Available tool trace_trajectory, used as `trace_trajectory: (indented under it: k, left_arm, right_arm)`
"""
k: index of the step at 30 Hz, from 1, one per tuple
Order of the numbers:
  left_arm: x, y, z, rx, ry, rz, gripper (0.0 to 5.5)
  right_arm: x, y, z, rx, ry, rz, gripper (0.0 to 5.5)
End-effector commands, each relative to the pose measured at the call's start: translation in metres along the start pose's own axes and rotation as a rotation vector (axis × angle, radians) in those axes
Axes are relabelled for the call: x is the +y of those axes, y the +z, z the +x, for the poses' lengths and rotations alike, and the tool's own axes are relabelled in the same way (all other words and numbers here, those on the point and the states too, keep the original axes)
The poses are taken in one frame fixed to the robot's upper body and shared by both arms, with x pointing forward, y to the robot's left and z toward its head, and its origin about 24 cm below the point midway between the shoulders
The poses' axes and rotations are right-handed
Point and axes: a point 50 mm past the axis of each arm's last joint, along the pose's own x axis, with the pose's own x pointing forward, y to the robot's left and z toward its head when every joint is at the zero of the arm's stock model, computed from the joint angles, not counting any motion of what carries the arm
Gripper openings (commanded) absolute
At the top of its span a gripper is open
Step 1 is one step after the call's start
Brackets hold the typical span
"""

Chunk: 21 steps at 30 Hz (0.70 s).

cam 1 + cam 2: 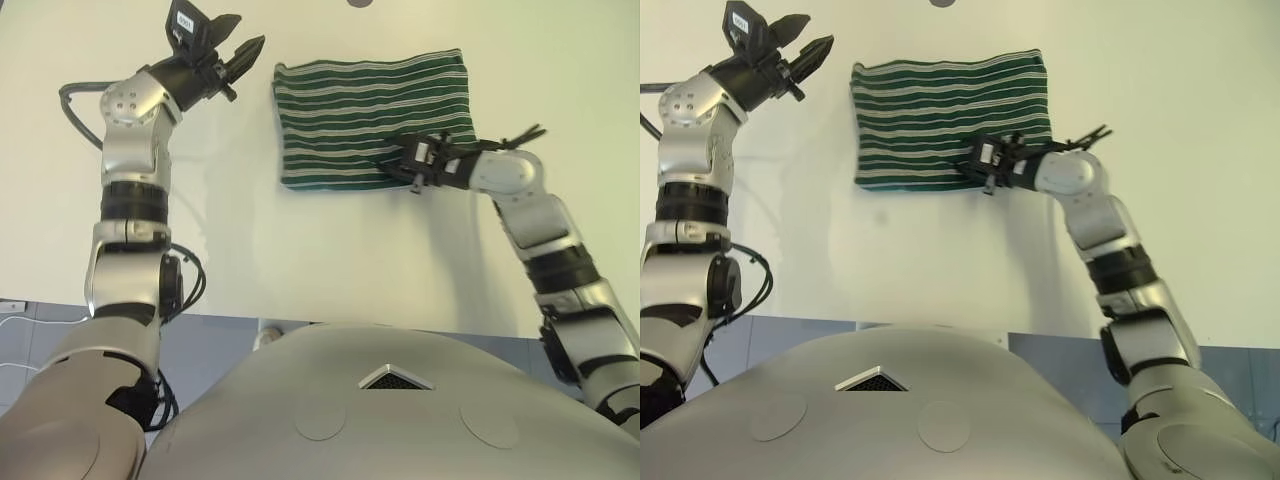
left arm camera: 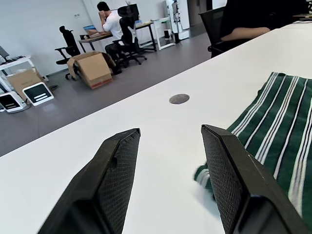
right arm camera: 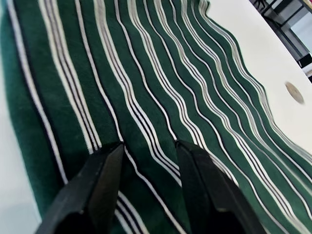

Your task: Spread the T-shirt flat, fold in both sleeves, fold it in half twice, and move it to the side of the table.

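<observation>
Head view: a folded green striped T-shirt (image 1: 370, 115) lies on the white counter (image 1: 300, 250). The left claw (image 1: 248, 32) hangs beside its far left corner, partly open and empty. Right wrist view: the right claw (image 3: 148, 145) moves parted just over the fabric near the near edge, gripping nothing.

A small round grey disc (image 2: 179, 99) is set flat in the white top of the table (image 2: 146, 141). Beyond it, on a grey floor (image 2: 122, 83), stand a cardboard box (image 2: 92, 68), a black office chair (image 2: 67, 41) near it and a second cardboard box (image 2: 22, 79) more to the side. Two white-framed dark panels (image 2: 38, 93) lean just beside this second box, and a desk (image 2: 100, 35) and a white shelf unit (image 2: 165, 30) are farther back.
</observation>
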Motion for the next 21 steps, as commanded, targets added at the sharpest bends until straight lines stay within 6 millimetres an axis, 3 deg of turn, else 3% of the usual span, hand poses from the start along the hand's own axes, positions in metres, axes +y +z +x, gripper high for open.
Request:
trace_trajectory:
  k: [1, 3, 6, 9, 11, 14, 17, 18, 21]
  left_arm:
    - [-0.012, 0.010, -0.015, 0.005, 0.023, 0.047, 2.31]
    - [-0.021, 0.017, -0.015, -0.009, 0.002, 0.062, 2.31]
    - [-0.030, 0.025, -0.009, -0.016, -0.046, 0.117, 2.31]
    - [-0.048, 0.024, 0.000, 0.006, -0.169, 0.229, 2.31]
    - [-0.061, 0.019, -0.004, 0.035, -0.279, 0.304, 2.31]
    - [-0.074, 0.011, -0.022, 0.079, -0.413, 0.394, 2.31]
    - [-0.101, 0.008, -0.045, 0.090, -0.604, 0.478, 2.31]
    - [-0.110, 0.009, -0.050, 0.086, -0.656, 0.508, 2.31]
    - [-0.139, 0.012, -0.054, 0.044, -0.761, 0.571, 2.31]
  right_arm:
    - [-0.055, -0.046, -0.084, 0.281, -0.233, 0.035, 1.98]
    - [-0.081, -0.025, -0.084, 0.170, -0.337, 0.024, 1.98]
    - [-0.082, 0.012, -0.024, -0.056, -0.320, 0.061, 1.98]
    - [-0.042, 0.001, 0.042, -0.003, -0.191, 0.166, 1.98]
    - [-0.005, -0.005, 0.068, 0.043, -0.069, 0.145, 1.98]
    - [0.026, 0.017, 0.083, -0.062, 0.043, 0.117, 1.98]
    - [0.042, 0.042, 0.079, -0.194, 0.109, 0.106, 1.98]
    - [0.042, 0.049, 0.076, -0.237, 0.101, 0.119, 1.98]
    - [0.005, 0.066, 0.064, -0.300, -0.107, 0.107, 1.98]
